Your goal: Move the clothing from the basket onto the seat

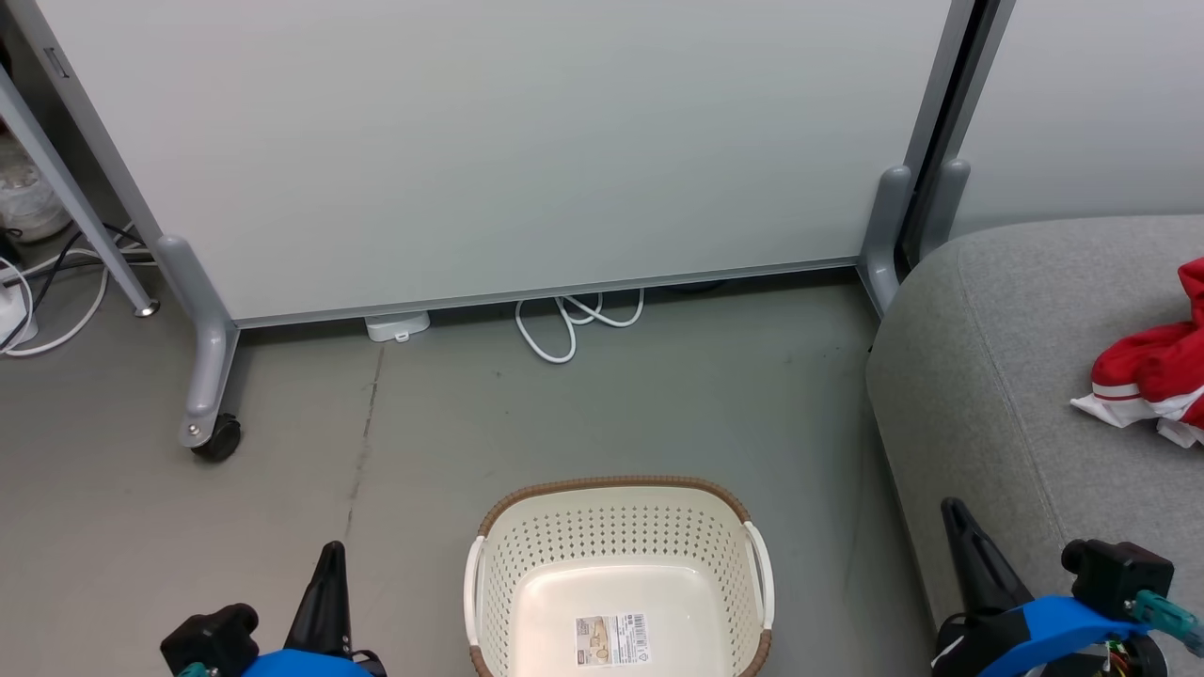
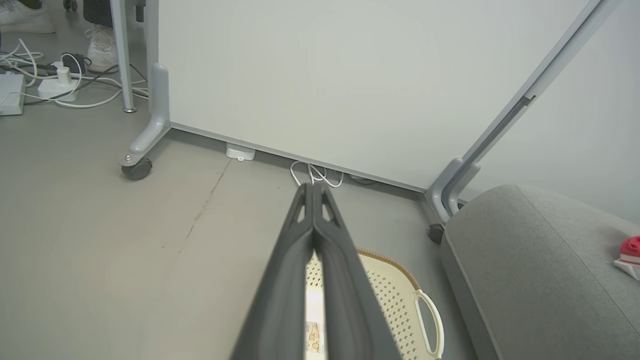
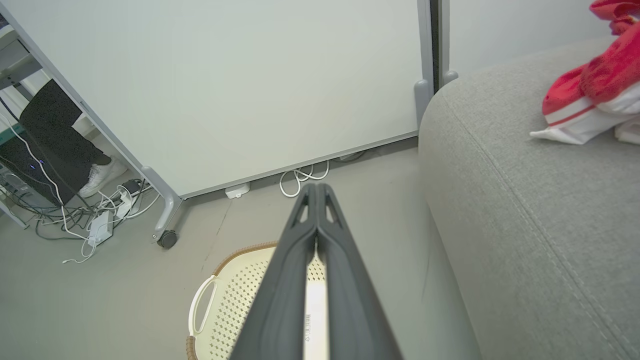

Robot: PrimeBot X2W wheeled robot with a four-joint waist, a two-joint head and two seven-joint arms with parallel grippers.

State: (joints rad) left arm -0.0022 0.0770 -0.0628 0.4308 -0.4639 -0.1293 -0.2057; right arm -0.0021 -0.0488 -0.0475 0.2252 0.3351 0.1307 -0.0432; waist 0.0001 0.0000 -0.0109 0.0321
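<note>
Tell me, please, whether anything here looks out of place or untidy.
Nothing looks damaged or spilled. The red and white clothing lies crumpled in a heap on the grey sofa, not spread flat. The basket stands upright on the floor. A white cable loops loosely out from under the partition.

Basket (image 1: 611, 536) smooth plastic w/ woven-look rim — seat (image 1: 988, 395) matt, coarse-woven cloth.

Red clothing (image 1: 1149, 369) on grey seat (image 1: 988, 395)
</note>
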